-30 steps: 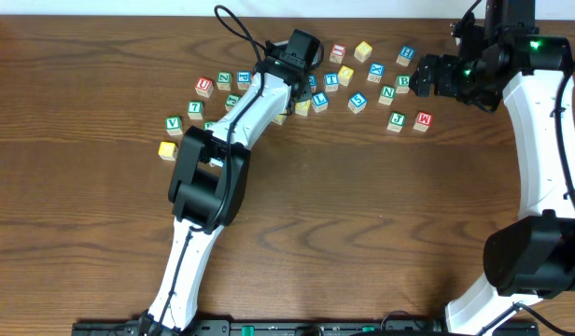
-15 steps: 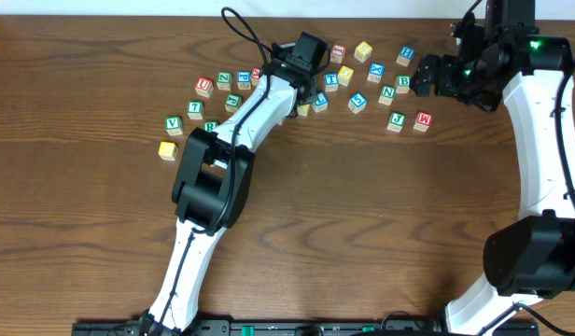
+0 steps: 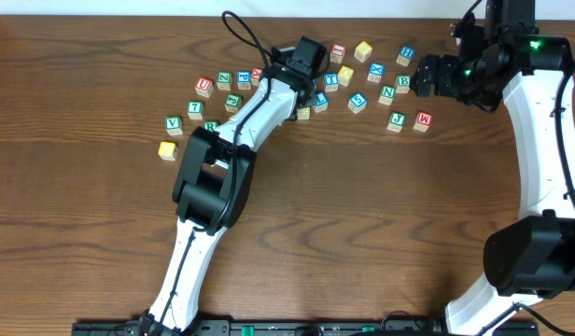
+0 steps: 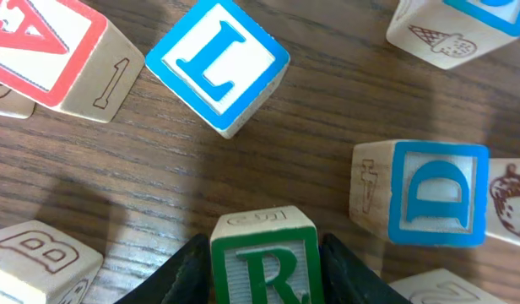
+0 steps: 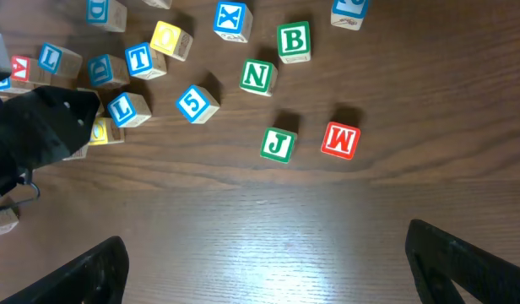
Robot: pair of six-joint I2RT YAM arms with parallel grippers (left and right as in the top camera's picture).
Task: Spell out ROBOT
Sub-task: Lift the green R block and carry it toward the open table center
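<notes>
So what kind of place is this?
Likely a robotics lab bench: a left arm and right arm at a wooden table, lettered cubes scattered on it, the left tool closing around an R cube.

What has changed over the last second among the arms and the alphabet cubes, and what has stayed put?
The left arm swung slightly to the right over the cube cluster, then almost stopped. The left gripper is now closing around the green R cube; no earlier wrist picture shows when it began to close. The right gripper, open, did not move, and the B cube, the T cube and the other loose cubes stayed where they were.
</notes>
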